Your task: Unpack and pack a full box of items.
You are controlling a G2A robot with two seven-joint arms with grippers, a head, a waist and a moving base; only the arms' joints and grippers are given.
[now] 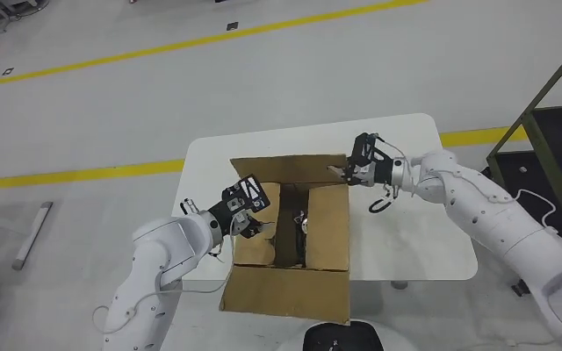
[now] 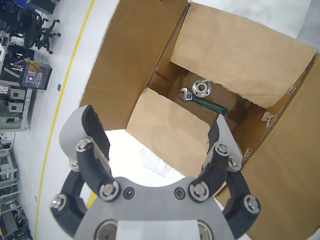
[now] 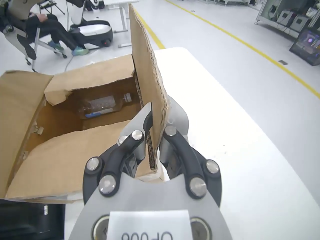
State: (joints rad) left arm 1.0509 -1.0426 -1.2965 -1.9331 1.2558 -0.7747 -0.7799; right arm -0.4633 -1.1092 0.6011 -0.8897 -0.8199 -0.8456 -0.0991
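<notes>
A cardboard box stands on the white table with its flaps loose. My right gripper is at the box's far right corner, shut on the edge of the upright far flap; its fingers pinch the cardboard from both sides. My left gripper hangs open over the left inner flap, its pads spread wide and touching nothing. Inside the box lie a green-handled wrench, a round metal flange and a clear bottle. In the top view the left gripper is at the box's left side.
The right inner flap lies folded over the opening, and the near flap hangs out toward the table's front edge. Bare table surface stretches to the right of the box. A green metal frame stands beyond the table's right side.
</notes>
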